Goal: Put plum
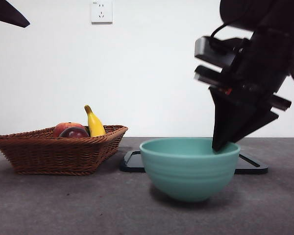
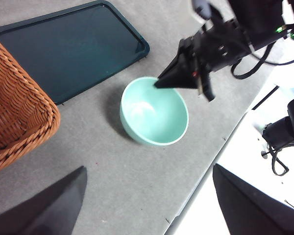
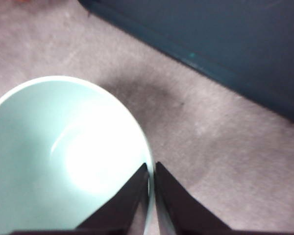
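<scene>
Woven wicker basket (image 1: pixel 59 152), glossy plum (image 1: pixel 74 132), smooth matt bowl (image 1: pixel 188 169), rough grey table (image 1: pixel 63 205)

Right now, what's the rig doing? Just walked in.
The right gripper is at the rim of the empty mint-green ceramic bowl, its two black jaws pinched on the rim wall, one inside and one outside. The glossy dark maroon plum lies in the brown wicker basket, untouched, beside a red-orange peach-like fruit and a yellow banana. A dark flat tray lies behind the bowl. The left gripper waits open, off to the side.
</scene>
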Tool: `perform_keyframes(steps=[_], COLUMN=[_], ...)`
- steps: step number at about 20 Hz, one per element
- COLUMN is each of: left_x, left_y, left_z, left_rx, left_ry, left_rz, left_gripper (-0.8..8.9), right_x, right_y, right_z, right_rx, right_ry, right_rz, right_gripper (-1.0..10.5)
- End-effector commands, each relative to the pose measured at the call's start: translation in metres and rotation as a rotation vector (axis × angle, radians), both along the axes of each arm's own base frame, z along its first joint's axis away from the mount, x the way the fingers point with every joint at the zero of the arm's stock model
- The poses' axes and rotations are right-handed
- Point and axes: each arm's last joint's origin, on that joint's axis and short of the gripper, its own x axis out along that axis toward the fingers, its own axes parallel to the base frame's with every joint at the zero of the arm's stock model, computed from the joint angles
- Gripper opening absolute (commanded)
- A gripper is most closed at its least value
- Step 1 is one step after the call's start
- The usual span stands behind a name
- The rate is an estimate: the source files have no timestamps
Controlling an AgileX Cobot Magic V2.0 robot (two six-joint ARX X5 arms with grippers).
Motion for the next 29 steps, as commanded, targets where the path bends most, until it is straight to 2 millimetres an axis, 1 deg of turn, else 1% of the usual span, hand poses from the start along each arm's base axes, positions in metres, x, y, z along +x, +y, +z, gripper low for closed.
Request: perform_keyframes(steps=[1,7,8,10,11,13,15,17,19,22,24,26,29], left_x=[0.001,0.001,0.001,0.001,0.001,0.001,0.001,0.001,0.001,0.001,0.001,0.001,0.001], left_y=[-0.001,-0.001,-0.001,-0.001,-0.001,-0.001,-0.001,-0.001,-0.001,-0.001,-0.001,-0.001,-0.001], left_z=[0.003,0.003,0.003,0.003,0.002,0.002,0.002,0.002,0.002,0.002,0.002,0.002,0.002], left_rx=[-0.003,-0.003,-0.003,-0.003,-0.002,-0.002,-0.002,-0.002,-0.002,-0.002,-0.002,-0.002,-0.002], left_ry=[-0.019,-0.018,-0.018,-0.018,-0.017,-0.016,-0.016,-0.016,-0.017,-0.016,-0.016,-0.016,-0.015], left_rz=[-0.014,-0.014,-0.014,-0.014,-0.014,-0.014,-0.014,-0.014,-0.014,-0.014,-0.014,-0.013,-0.013], left_gripper=[4.02,4.03,4.03,4.03,4.03,4.03,4.03,4.03,4.03,4.03,4.03,4.03,4.03], right_x=[0.002,0.001,0.001,0.002,0.002,0.001,0.000,-0.003,-0.009,-0.023,-0.036,-0.051,-0.077], right_y=[0.006,0.008,0.008,0.008,0.007,0.007,0.006,0.004,-0.001,-0.010,-0.019,-0.028,-0.043], right_z=[-0.006,-0.006,-0.006,-0.006,-0.006,-0.004,0.004,0.020,0.044,0.083,0.109,0.128,0.143], right_rx=[-0.001,-0.006,-0.004,-0.004,-0.007,-0.005,0.005,0.025,0.048,0.081,0.106,0.124,0.169], right_ry=[0.014,0.015,0.017,0.018,0.017,0.009,-0.011,-0.049,-0.104,-0.186,-0.237,-0.275,-0.285], right_rz=[0.004,0.004,0.000,-0.012,-0.021,-0.023,-0.025,-0.029,-0.035,-0.017,-0.008,0.005,0.030], right_gripper=[0.1,0.2,0.4,1.7,2.1,2.3,2.3,2.3,2.3,2.3,2.3,2.3,2.3])
